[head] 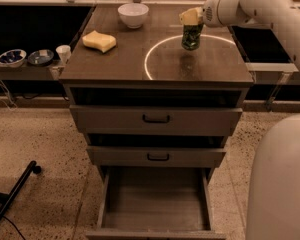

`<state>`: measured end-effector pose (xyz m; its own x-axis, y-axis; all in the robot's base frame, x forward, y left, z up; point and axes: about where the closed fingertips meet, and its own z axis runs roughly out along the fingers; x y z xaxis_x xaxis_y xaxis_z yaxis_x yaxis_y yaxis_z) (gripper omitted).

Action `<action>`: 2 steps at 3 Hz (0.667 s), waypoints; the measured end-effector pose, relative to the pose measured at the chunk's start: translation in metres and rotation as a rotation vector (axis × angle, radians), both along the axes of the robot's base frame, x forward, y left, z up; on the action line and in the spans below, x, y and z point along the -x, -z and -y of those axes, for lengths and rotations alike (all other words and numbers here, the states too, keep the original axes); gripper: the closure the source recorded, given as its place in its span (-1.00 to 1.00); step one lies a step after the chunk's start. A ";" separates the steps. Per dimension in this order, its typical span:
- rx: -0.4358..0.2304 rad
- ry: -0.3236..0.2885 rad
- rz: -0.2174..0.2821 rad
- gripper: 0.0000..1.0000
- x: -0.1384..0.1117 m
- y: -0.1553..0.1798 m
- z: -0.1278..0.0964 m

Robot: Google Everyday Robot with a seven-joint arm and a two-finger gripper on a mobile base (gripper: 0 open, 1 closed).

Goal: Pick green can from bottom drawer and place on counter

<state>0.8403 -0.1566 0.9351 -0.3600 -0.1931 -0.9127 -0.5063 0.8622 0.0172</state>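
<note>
ok so the robot's two-finger gripper point(191, 19) is up at the back right of the flat grey-brown wood-grain counter point(115, 64), opening at the top of the small dark green drink can point(191, 38); the white arm point(260, 6) reaches in from the right; the can is upright inside the thin white circle outline point(149, 59) marked on the counter, near the circle's far edge; can't really tell if its base is touching the surface or hanging just above it; further left there's a round white bowl point(133, 14) at the back and a yellow sponge point(99, 40) closer to the front left, both well apart from the can; down below, the deep bottom drawer point(155, 199) is pulled out with its plain floor showing; the two upper drawers with black handles point(156, 119) sit further in; speckled stone floor point(40, 144) all around
</note>
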 end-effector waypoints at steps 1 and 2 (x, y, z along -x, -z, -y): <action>-0.027 -0.069 -0.046 -0.31 0.011 0.024 -0.008; -0.026 -0.078 -0.048 -0.77 0.012 0.026 -0.011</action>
<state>0.8279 -0.1458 0.9095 -0.3885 -0.1992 -0.8997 -0.5702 0.8190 0.0648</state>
